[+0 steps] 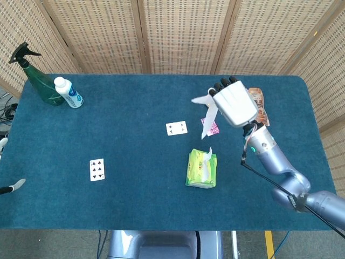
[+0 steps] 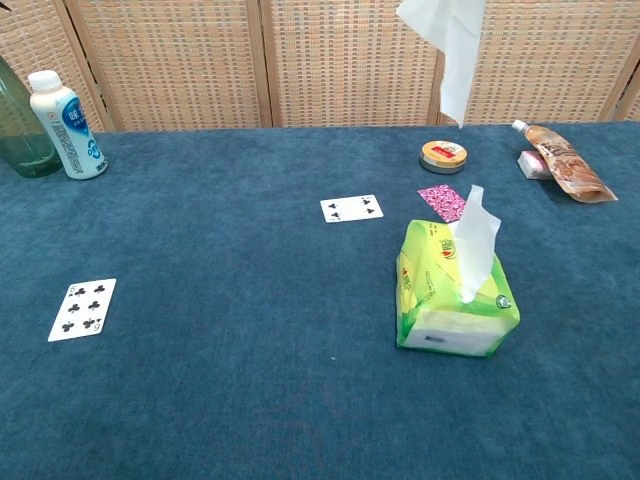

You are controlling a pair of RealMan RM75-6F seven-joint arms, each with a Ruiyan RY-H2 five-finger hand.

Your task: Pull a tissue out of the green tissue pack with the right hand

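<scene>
The silver right hand (image 1: 235, 103) holds a white tissue (image 1: 207, 110) high — clear of the green tissue pack (image 1: 202, 169) near the table's front edge.

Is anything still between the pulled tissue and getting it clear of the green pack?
Nothing visible. The right robot hand holds the tissue high above the table, fully separate from the green tissue pack. Only the next tissue sticks up from the pack's slot, with open air between the two.

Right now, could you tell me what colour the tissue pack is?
The tissue pack is green with some yellow, clearest in the chest view.
</scene>
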